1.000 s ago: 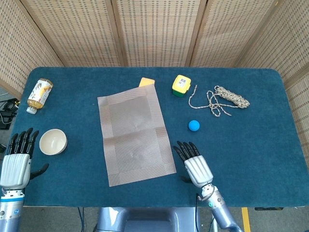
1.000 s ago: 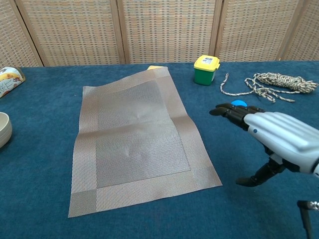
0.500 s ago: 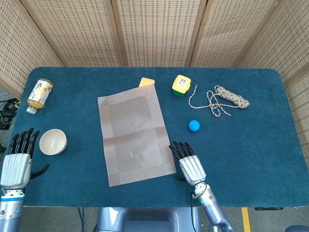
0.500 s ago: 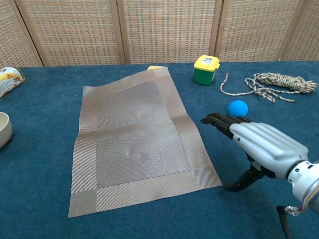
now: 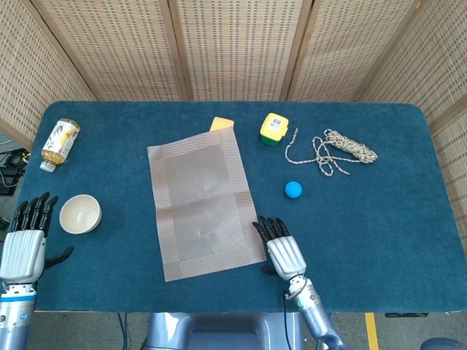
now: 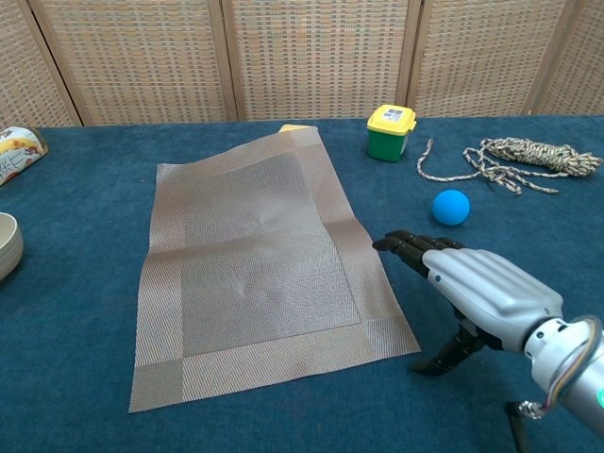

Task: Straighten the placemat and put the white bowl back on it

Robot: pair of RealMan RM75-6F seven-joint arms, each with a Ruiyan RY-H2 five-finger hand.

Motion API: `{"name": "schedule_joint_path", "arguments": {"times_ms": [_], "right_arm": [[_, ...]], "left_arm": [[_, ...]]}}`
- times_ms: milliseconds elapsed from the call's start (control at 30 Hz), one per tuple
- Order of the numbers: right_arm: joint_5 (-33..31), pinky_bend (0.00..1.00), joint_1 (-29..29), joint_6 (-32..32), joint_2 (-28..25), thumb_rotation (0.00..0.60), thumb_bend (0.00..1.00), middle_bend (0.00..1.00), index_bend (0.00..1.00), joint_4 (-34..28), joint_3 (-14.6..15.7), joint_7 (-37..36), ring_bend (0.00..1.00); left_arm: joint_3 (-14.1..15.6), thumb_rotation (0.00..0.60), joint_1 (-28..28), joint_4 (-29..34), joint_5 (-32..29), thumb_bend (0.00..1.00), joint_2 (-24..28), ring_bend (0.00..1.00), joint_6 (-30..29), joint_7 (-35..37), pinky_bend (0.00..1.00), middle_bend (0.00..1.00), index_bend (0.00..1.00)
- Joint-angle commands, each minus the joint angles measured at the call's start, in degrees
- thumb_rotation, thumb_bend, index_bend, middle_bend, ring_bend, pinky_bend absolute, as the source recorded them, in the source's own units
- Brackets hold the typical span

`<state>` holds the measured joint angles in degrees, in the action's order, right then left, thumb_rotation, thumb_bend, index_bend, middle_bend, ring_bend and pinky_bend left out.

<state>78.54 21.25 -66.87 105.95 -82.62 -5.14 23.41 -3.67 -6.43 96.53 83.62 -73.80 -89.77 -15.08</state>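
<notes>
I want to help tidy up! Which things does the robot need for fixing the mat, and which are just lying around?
Needed:
placemat
white bowl
right hand
left hand

Just lying around:
bottle
yellow-lidded green tub
rope
blue ball
yellow block

The bench [image 5: 379, 219] is covered in deep blue cloth. The placemat [image 5: 204, 203] is woven in grey-brown, with a finely striped border around a paler, plainer centre. The white bowl [image 5: 79, 214] is seen as cream-white. Both the right hand [image 6: 472, 283] and the left hand [image 5: 25, 244] are finished in silver-grey with black fingers [image 6: 401, 243]. A bright blue ball [image 5: 292, 189] is shown, and a small container [image 5: 273, 130] is coloured green with a yellow lid. The rope [image 5: 336, 152] is flecked beige and dark. A bottle [image 5: 58, 142] is wrapped in a yellow-orange label. A yellow-orange block [image 5: 221, 123] is seen at the placemat's far edge. The screen [image 5: 233, 44] behind is patterned in tan lattice.
</notes>
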Motion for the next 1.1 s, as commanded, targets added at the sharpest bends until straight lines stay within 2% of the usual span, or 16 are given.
{"name": "schedule_joint_path", "arguments": {"times_ms": [33,333,467,633,733,833,967,1100], "right_arm": [[-1.2,0.0,0.32,0.72,0.97,0.6,0.0,0.0,0.0,1.04,-0.3,0.0,0.0],[-2.54,0.0,1.05,1.49,3.75,0.6,0.0,0.0,0.0,4.97,-0.66,-0.56,0.0],[-1.12,0.0,1.43,0.17,5.58,0.6,0.02,0.0,0.0,8.12,-0.67,-1.35,0.0],[2.97,0.0,1.76,-2.56,7.31,0.6,0.24,0.0,0.0,12.06,0.0,-7.11,0.0],[4.76,0.0,1.7,-4.5,7.6,0.6,0.33,0.0,0.0,12.94,-0.07,-10.3,0.0],[6.26,0.0,1.5,-6.57,7.9,0.6,0.38,0.0,0.0,13.42,-0.19,-13.16,0.0],[6.96,0.0,1.33,-7.14,7.48,0.6,0.4,0.0,0.0,13.29,0.05,-16.16,0.0],[6.93,0.0,1.36,-7.03,7.69,0.6,0.39,0.0,0.09,14.04,0.0,-17.22,0.0]], "left_arm": [[-0.08,0.6,0.06,0.01,0.16,0.11,-0.03,0.0,-0.08,0.09,0.0,0.0,0.0],[-0.51,0.6,0.32,0.06,-0.07,0.11,0.25,0.0,-0.01,1.07,0.0,0.0,0.0],[-0.65,0.6,0.23,-0.04,-0.25,0.11,0.24,0.0,0.44,1.3,0.0,0.0,0.0],[-0.62,0.6,0.14,-0.11,-0.37,0.12,0.15,0.0,1.07,1.54,0.0,0.0,0.0],[-0.57,0.6,0.07,0.14,-0.28,0.12,0.25,0.0,1.4,1.88,0.0,0.0,0.0],[-0.58,0.6,0.11,0.15,-0.3,0.12,0.26,0.0,1.49,1.74,0.0,0.0,0.0],[-0.67,0.6,0.17,0.23,-0.37,0.12,0.28,0.0,1.52,1.76,0.0,0.0,0.0],[-0.67,0.6,0.2,0.3,-0.28,0.12,0.28,0.0,1.58,1.74,0.0,0.0,0.0]]}}
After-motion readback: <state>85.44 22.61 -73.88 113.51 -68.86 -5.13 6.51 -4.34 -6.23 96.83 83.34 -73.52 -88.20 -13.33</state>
